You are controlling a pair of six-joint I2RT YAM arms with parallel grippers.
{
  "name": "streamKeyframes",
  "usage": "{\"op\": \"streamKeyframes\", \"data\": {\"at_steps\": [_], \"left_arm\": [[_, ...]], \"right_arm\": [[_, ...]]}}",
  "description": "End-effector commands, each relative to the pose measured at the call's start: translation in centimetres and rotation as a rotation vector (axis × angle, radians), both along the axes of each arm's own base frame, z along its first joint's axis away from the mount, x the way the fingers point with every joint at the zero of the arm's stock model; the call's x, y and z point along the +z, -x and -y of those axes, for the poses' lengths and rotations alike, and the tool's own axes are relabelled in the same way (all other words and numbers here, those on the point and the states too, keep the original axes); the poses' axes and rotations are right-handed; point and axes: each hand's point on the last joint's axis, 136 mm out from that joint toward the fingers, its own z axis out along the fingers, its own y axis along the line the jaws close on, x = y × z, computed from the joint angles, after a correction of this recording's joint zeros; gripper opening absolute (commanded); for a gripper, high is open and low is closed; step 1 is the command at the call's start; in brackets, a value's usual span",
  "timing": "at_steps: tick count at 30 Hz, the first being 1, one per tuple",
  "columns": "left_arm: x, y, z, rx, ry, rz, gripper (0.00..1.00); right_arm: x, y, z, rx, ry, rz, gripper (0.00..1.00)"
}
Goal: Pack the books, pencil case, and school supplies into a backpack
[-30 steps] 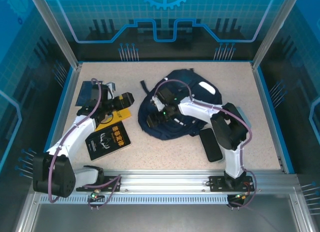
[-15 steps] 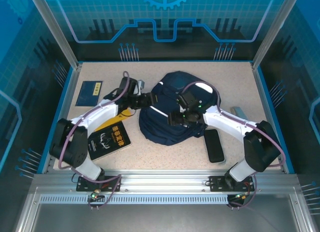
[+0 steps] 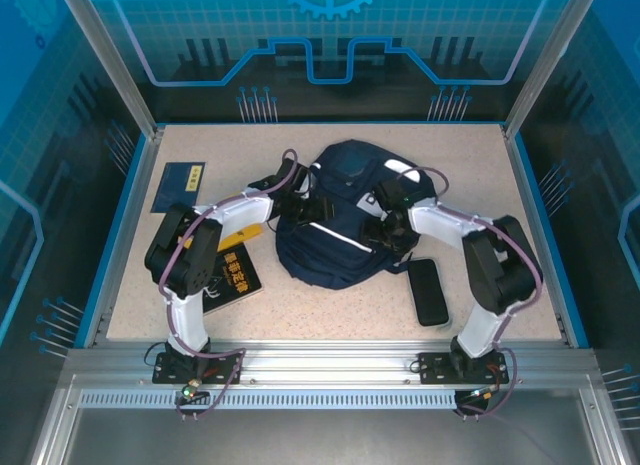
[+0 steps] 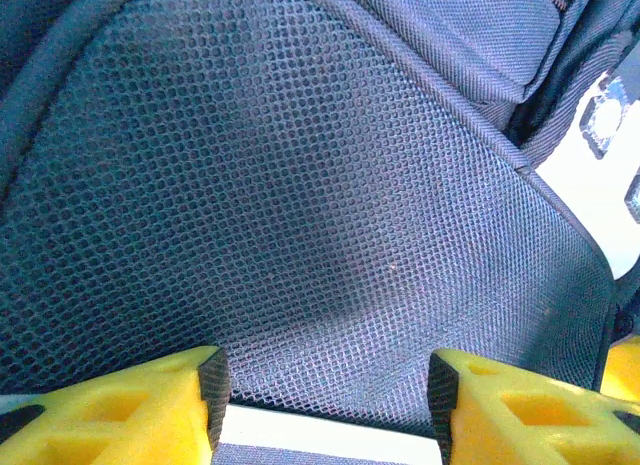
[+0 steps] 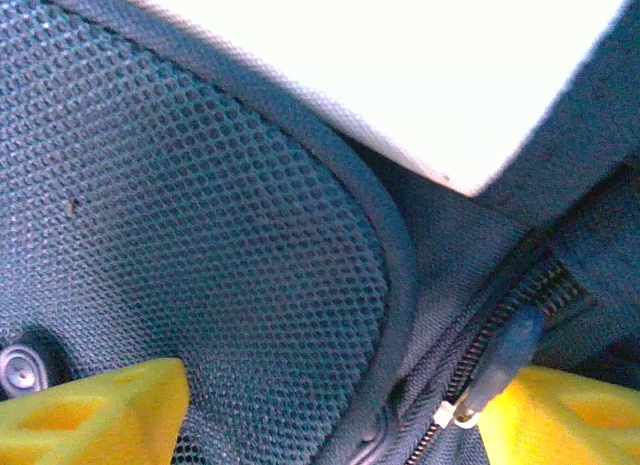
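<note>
Backpack [image 3: 335, 220] is limp, light cloth.
Left tool [image 4: 320, 405] and right tool [image 5: 330, 410] gape against its mesh [image 4: 300, 185]; I'd pinch the seam [image 5: 388, 247] by the zip pull [image 5: 497, 370].

From above, you can't make out where the left gripper [image 3: 300, 193] and right gripper [image 3: 380, 223] meet the backpack [image 3: 335, 240]; their fingertips are lost against its dark fabric. Left of the backpack, the left arm covers most of the yellow book [image 3: 248, 229] and part of the black book [image 3: 238, 275], whose gold lettering is too small to read. In the right wrist view the fingers [image 5: 90, 410] run off the bottom edge, and you can't tell whether they pinch the backpack's zipper seam.
</note>
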Motion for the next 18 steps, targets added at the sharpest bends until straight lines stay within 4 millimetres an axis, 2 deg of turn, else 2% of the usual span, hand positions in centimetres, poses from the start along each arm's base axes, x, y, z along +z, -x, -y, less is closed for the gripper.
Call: {"op": "streamKeyframes", "data": {"at_steps": [1, 5, 8, 10, 11, 14, 18], "left_arm": [[-3.6, 1.8, -3.8, 0.078, -0.105, -0.120, 0.57], [-2.6, 2.1, -6.1, 0.106, -0.114, -0.101, 0.60], [-0.2, 1.8, -6.8, 0.057, -0.157, -0.036, 0.66], [1.7, 1.7, -6.8, 0.011, -0.174, 0.009, 0.70], [2.6, 1.8, -6.7, -0.013, -0.190, 0.032, 0.72], [4.9, 2.4, -6.3, -0.097, -0.288, 0.106, 0.75], [6.2, 3.8, -4.7, -0.198, -0.417, 0.167, 0.75]], "right_arm": [[-0.1, -4.5, -3.9, 0.118, -0.118, 0.078, 0.77], [1.4, -7.4, -7.7, 0.210, -0.233, 0.127, 0.77], [4.3, -8.3, -8.5, 0.237, -0.257, 0.191, 0.78], [6.4, -8.2, -7.5, 0.222, -0.236, 0.238, 0.78], [7.6, -8.1, -6.7, 0.208, -0.220, 0.265, 0.79], [9.6, -6.8, -3.5, 0.161, -0.160, 0.310, 0.80], [9.2, -4.3, 0.8, 0.078, -0.123, 0.293, 0.80]]}}
